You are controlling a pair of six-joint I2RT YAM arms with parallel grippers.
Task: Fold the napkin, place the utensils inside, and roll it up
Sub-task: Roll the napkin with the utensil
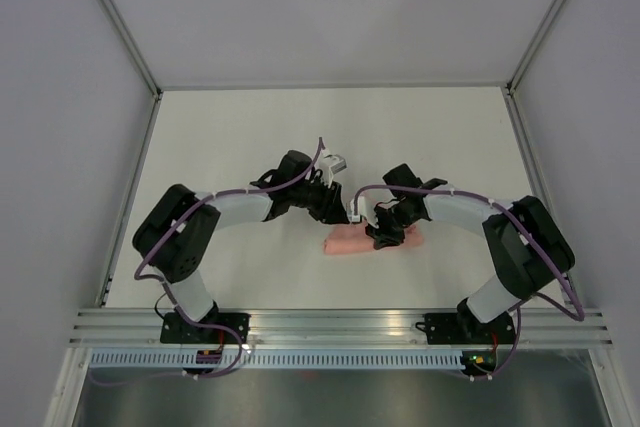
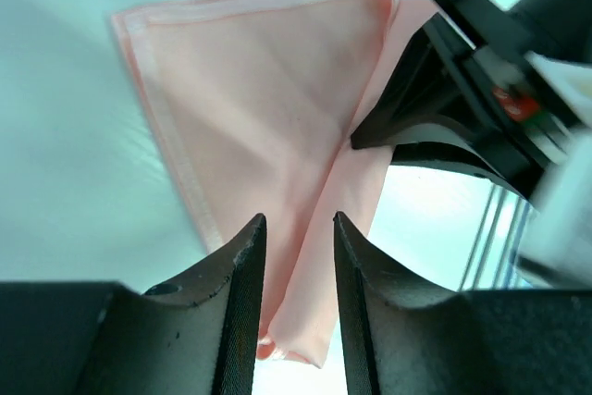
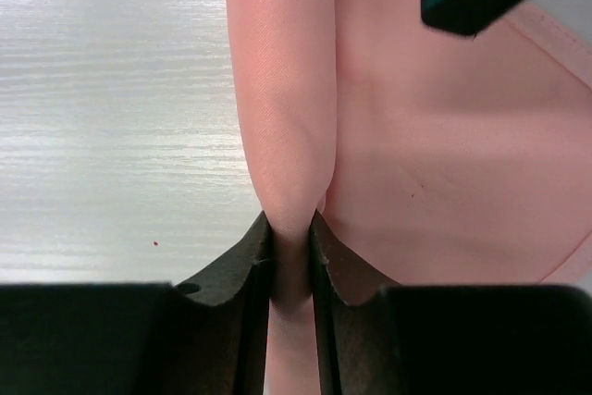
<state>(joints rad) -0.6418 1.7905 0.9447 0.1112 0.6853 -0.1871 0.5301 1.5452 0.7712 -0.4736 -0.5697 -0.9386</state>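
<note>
**Scene.** The napkin lies rolled into a short pink bundle on the white table, at about 5 o'clock from the table centre. Its long axis runs roughly from 9 to 3 o'clock. Both arms reach inward and meet over it.

**Left claw.** In the top view the left gripper sits at about 11 o'clock from the middle of the bundle, near its upper edge. In the left wrist view the two fingers stand apart with a clear gap. A soft rolled fold of the napkin shows through that gap and runs from 6 towards 1 o'clock. Whether either finger touches the cloth cannot be told. A flat, hemmed panel of the napkin spreads towards 11 o'clock.

**Right claw.** The right gripper is down on the right half of the bundle, and its arm enters from 3 o'clock. In the right wrist view the fingers are drawn together and clamped on the rolled fold, which is pinched narrow between them. From the pinch the fold widens towards 12 o'clock. A flat layer of the napkin lies on the 3 o'clock side and bare table on the 9 o'clock side. In the left wrist view the black body of this claw sits at 2 o'clock, against the fold
</note>
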